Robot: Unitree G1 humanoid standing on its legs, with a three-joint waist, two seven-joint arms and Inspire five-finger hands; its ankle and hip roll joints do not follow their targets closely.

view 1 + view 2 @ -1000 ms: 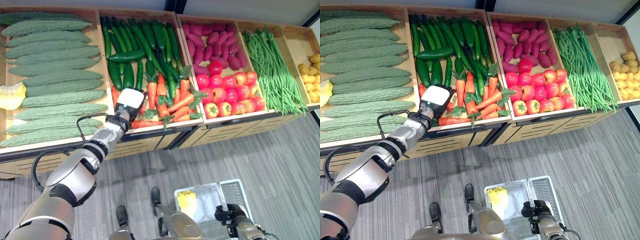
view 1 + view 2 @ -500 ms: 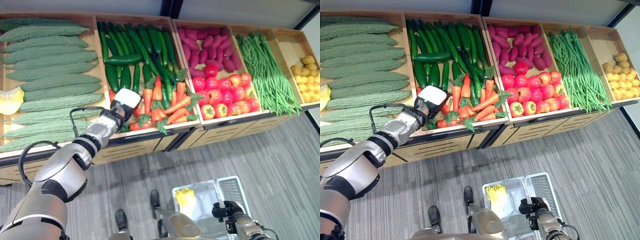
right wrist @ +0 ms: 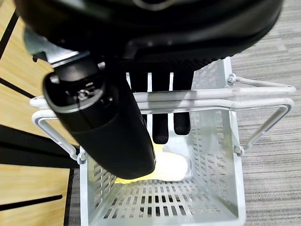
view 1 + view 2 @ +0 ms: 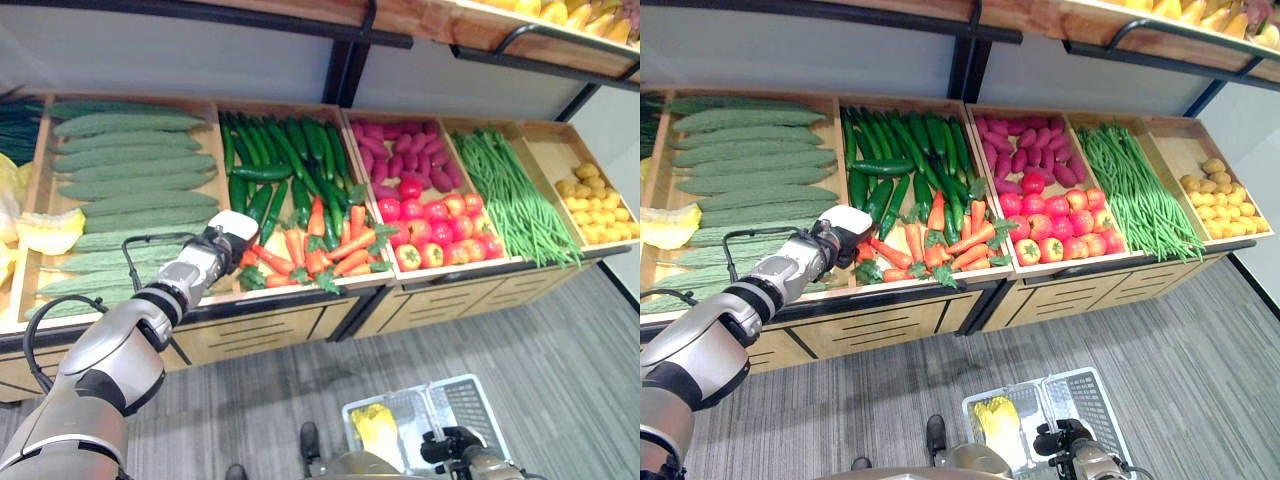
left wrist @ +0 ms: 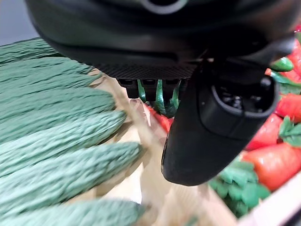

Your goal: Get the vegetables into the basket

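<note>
Toward the left of the display shelf [image 4: 300, 312], ridged bitter gourds [image 4: 130, 185] are stacked in their own crate, untouched. Just beside them, at the divider of the next crate, the left hand [image 4: 228, 238] is seen reaching into the near left corner of the carrots [image 4: 330, 250]. In the left wrist view its fingers [image 5: 150, 90] hang open above the carrots, with green leaves beneath them, and no carrot is clamped. Cucumbers [image 4: 285, 155] lie behind the carrots; further right are tomatoes [image 4: 440, 225], then long beans [image 4: 510, 195].

A carrot is judged light, stiff and fairly smooth, so a hold across the thick upper body, near the crown, would likely be firmest. The leafy top is soft and would probably slip or tear if pulled.

Low at the right, the basket [image 4: 480, 395] hangs by its handle [image 3: 188, 101], round which the right hand [image 3: 103, 127] is closed; something pale yellow already lies inside.
</note>
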